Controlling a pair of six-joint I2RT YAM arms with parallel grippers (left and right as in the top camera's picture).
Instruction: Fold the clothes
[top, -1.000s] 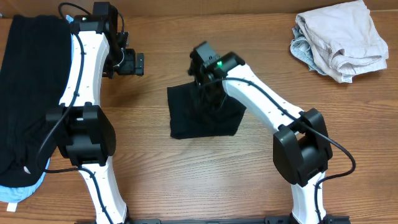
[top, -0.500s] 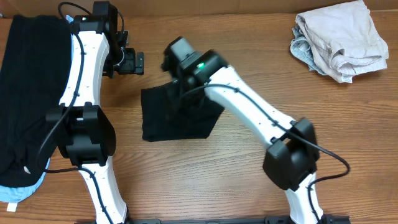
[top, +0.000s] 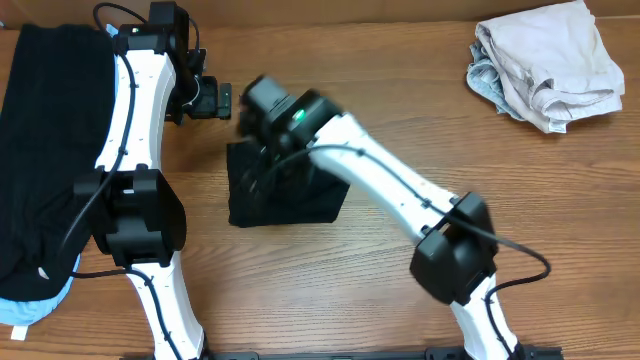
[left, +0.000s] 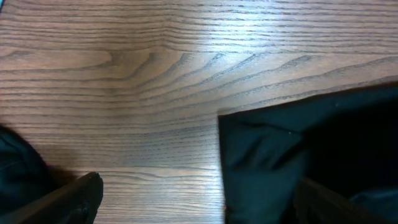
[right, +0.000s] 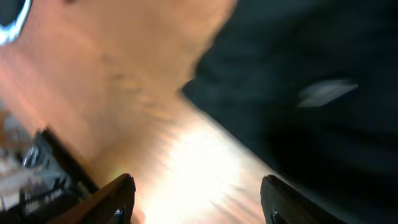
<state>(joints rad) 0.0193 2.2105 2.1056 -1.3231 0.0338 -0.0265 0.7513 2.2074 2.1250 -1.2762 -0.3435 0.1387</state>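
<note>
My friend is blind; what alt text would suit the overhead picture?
A folded black garment lies at the centre, the right gripper open above its upper-left corner. The left gripper hangs open beside it, near a long spread of black clothes along the picture's left edge; a crumpled beige heap sits at the top right.

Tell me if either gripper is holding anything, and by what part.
Nothing is held. The left gripper and right gripper are both open, above the table and the edge of the folded black shirt.
</note>
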